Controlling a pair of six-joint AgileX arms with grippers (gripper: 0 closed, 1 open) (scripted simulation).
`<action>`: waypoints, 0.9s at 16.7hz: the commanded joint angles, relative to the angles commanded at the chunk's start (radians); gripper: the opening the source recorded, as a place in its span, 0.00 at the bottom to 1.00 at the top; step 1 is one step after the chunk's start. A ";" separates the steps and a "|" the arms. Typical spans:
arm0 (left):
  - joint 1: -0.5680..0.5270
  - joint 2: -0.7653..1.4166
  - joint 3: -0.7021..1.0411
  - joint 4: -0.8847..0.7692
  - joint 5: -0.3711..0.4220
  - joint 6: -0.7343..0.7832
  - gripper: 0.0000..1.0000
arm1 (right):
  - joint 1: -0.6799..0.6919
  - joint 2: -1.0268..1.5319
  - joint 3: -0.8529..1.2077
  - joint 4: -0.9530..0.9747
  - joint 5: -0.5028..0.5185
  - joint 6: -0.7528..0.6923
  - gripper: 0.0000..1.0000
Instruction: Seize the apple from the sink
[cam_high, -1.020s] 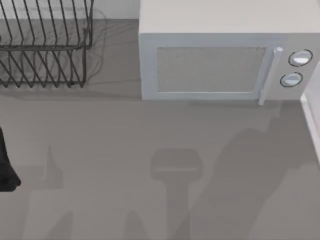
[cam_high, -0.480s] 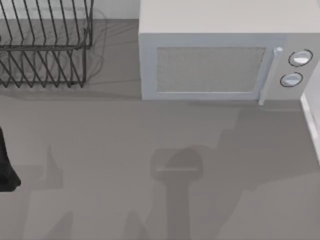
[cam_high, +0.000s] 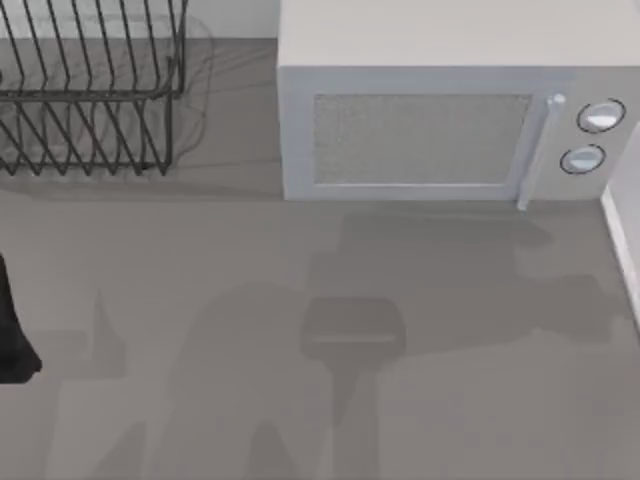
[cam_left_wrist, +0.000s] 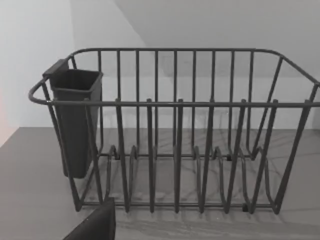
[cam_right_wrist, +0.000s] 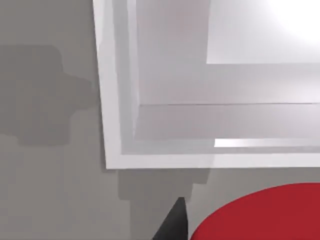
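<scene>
apple (cam_right_wrist: 260, 215): 1 | microwave (cam_high: 440, 120): 1 | dish rack (cam_high: 90, 100): 1 | sink (cam_right_wrist: 150, 130): 1

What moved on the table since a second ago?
Only the big shadow on the counter moved: it slid from the top view's right side toward the middle and left, so an arm above is probably swinging. The microwave, the dish rack and the dark left arm at the left edge stayed put.

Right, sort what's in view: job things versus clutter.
For the job:
- apple
- sink
- right gripper, holding the apple

Just lying about:
- microwave
- dish rack
- cutlery cup on the rack
- left arm, parked at the table's left edge
</scene>
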 joint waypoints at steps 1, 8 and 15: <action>0.000 0.000 0.000 0.000 0.000 0.000 1.00 | 0.073 -0.020 -0.029 0.005 0.001 0.071 0.00; 0.000 0.000 0.000 0.000 0.000 0.000 1.00 | 0.572 -0.172 -0.244 0.050 0.010 0.560 0.00; 0.000 0.000 0.000 0.000 0.000 0.000 1.00 | 0.653 -0.213 -0.300 0.066 0.011 0.645 0.00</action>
